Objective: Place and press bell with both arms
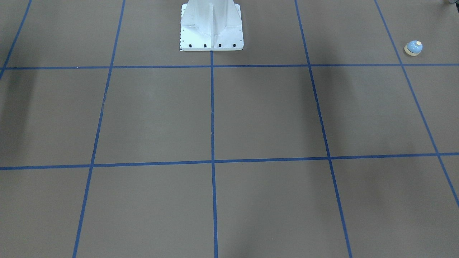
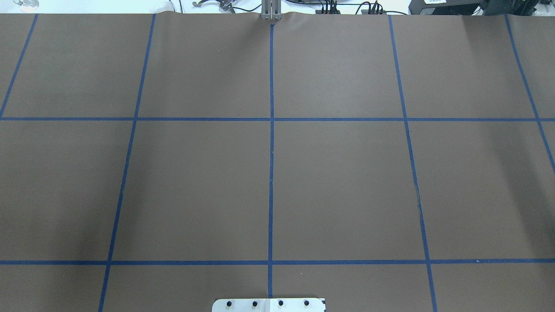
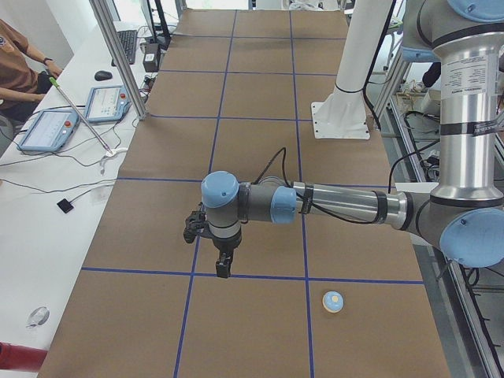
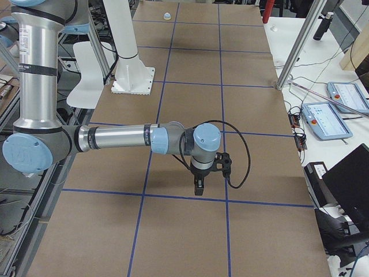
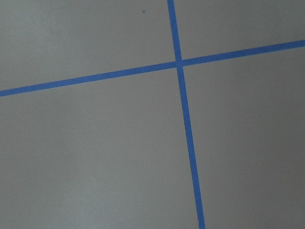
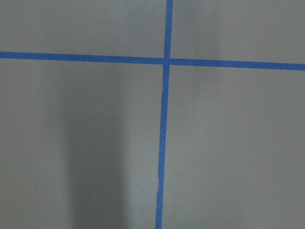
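The light-blue bell (image 1: 413,48) with a cream button stands upright on the brown table near the robot's left end. It also shows in the exterior left view (image 3: 334,301) and far off in the exterior right view (image 4: 166,15). My left gripper (image 3: 224,268) points down above a blue tape line, well apart from the bell. My right gripper (image 4: 198,187) points down above the table at the other end. I cannot tell whether either gripper is open or shut. The wrist views show only table and tape.
The white bolted pedestal (image 1: 211,27) stands at the table's robot side. Blue tape lines (image 2: 271,151) divide the brown surface into squares. A metal post (image 4: 300,43) stands at the operators' edge, with tablets (image 3: 47,130) and a seated person beyond it.
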### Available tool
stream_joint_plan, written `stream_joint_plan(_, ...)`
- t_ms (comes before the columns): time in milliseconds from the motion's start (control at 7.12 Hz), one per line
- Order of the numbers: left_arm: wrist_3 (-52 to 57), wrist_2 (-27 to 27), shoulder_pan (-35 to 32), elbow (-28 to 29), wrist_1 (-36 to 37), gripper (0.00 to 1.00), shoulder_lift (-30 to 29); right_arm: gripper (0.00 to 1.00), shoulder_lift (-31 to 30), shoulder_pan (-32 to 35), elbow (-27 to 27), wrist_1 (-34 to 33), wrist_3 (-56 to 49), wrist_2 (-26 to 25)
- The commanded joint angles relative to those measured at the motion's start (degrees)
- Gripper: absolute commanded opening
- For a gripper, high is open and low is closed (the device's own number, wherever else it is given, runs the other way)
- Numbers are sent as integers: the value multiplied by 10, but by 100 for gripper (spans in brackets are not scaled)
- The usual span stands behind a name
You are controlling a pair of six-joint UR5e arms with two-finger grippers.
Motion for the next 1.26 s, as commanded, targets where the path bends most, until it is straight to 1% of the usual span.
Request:
stream_joint_plan(0,-1,-1,0,-1,1,100,1,100,3,0,7,0,1,-3)
stream_joint_plan(281,1,-12,0,-8,-2,100,-1,100,5,0,7,0,1,-2)
stream_joint_plan(422,-1,-45,0,2,-3,100,-7,100,9,0,7,0,1,-3)
stream_joint_plan(703,5,-59,0,0,-24,100,-4,100,8,0,9,0,1,-2)
stream_joint_plan(843,2,-52,0,-3,-19,100,-9,100,9,0,12,1,1,-3)
stream_joint_plan(984,-4,-50,-1,-2,-14,100,7,100,19,0,16,1,1,-4)
stream_joint_plan(1124,-79,-37,-1,-6,2,100,14,100,27,-1,19,1,1,-25)
